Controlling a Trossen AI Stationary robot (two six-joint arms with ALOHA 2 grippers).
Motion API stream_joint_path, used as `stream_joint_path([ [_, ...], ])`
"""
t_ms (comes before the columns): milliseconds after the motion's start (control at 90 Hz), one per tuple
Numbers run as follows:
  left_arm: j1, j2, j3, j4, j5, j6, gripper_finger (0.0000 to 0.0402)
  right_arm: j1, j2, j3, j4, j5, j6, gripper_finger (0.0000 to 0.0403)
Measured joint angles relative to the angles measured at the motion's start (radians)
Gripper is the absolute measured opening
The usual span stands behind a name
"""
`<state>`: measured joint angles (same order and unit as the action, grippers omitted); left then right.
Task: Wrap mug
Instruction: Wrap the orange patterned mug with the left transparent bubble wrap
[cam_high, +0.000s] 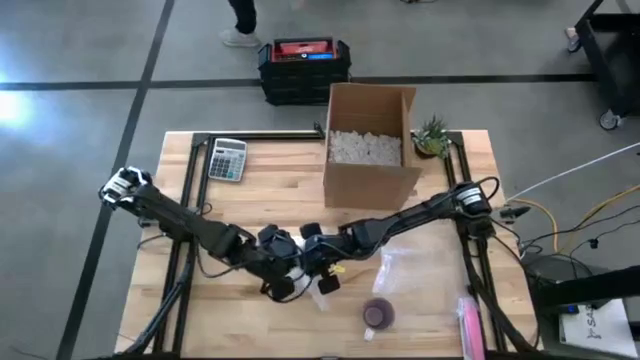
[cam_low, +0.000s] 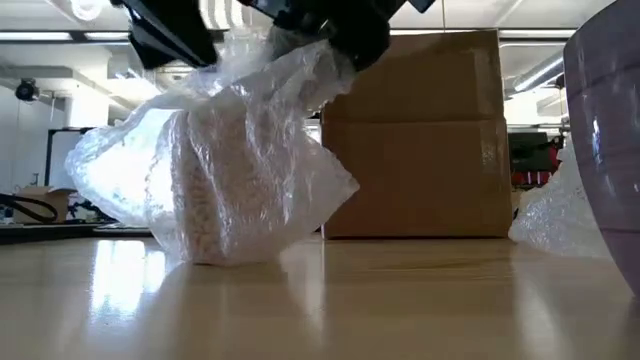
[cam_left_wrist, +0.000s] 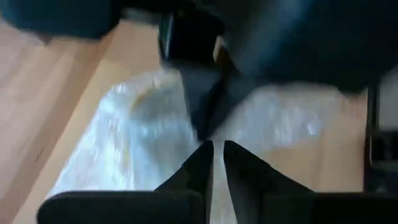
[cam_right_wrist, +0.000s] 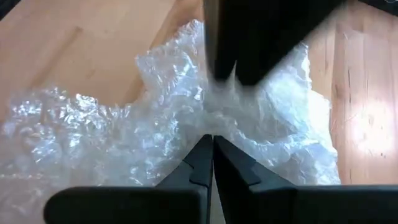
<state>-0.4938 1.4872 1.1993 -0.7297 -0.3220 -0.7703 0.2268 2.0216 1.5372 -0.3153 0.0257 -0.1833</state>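
A bundle of clear bubble wrap (cam_low: 230, 170) stands in the middle of the table, with something whitish showing through it; what it is I cannot tell. Both arms meet above it: my left gripper (cam_left_wrist: 217, 148) and my right gripper (cam_right_wrist: 212, 142) are each shut on the wrap's top, facing one another. In the high view they (cam_high: 295, 278) (cam_high: 320, 266) cover most of the bundle (cam_high: 326, 286). A purple mug (cam_high: 378, 313) stands bare near the table's front edge, right of the bundle. It shows close up in the low view (cam_low: 610, 150). My left gripper pinches the bubble wrap's gathered top (cam_left_wrist: 214, 127) between its two fingers, coming from above at a slant from the table's left. The bundle hangs below the fingers with its base (cam_low: 215, 255) on the table. My right gripper pinches the crumpled wrap at the bundle's top (cam_right_wrist: 211, 121) between its two fingers, slanting down from the table's right. One layer or several, I cannot tell. The wrap spreads out slack below the fingers.
A cardboard box (cam_high: 370, 140) with white packing peanuts stands at the back. A calculator (cam_high: 227, 158) lies to its left and a small plant (cam_high: 432, 135) stands to its right. More loose bubble wrap (cam_high: 405, 262) lies right of the bundle, and a pink thing (cam_high: 468, 322) sits at the front right.
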Motion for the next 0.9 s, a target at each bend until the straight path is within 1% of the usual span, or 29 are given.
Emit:
stream_joint_path([
  [67,-0.025,-0.001,0.030,-0.131,-0.007,-0.058,0.0023,0.000,0.000,0.002,0.000,0.000,0.000,0.0000],
  [133,-0.059,-0.002,0.032,-0.230,-0.025,-0.144,0.0023,0.000,0.000,0.005,-0.002,0.000,-0.001,0.0000],
  [200,-0.098,-0.003,0.002,-0.277,-0.040,-0.225,0.0023,0.000,0.000,0.005,-0.002,0.000,-0.002,0.0000],
  [244,-0.124,-0.003,-0.031,-0.279,-0.054,-0.258,0.0023,0.000,0.000,0.005,-0.002,0.001,-0.004,0.0000],
  [333,-0.163,-0.003,-0.114,-0.210,-0.091,-0.281,0.0023,0.000,0.000,0.005,-0.001,0.000,-0.018,0.0000],
  [444,-0.166,-0.002,-0.188,-0.061,-0.159,-0.269,0.0022,0.000,0.000,0.005,0.002,0.000,-0.020,0.0000],
  [511,-0.160,-0.003,-0.193,0.044,-0.183,-0.211,0.0022,0.000,0.000,0.005,0.003,0.001,-0.018,0.0000],
  [656,-0.149,-0.016,-0.193,0.219,-0.245,-0.072,0.0022,0.000,0.003,0.005,0.006,0.001,-0.011,0.0000],
  [778,-0.130,-0.010,-0.201,0.303,-0.246,0.003,0.0022,0.000,0.007,0.005,0.010,0.001,-0.010,0.0000],
  [900,-0.097,0.014,-0.219,0.334,-0.246,0.007,0.0022,0.000,0.009,0.006,0.015,0.002,-0.011,0.0000],
])
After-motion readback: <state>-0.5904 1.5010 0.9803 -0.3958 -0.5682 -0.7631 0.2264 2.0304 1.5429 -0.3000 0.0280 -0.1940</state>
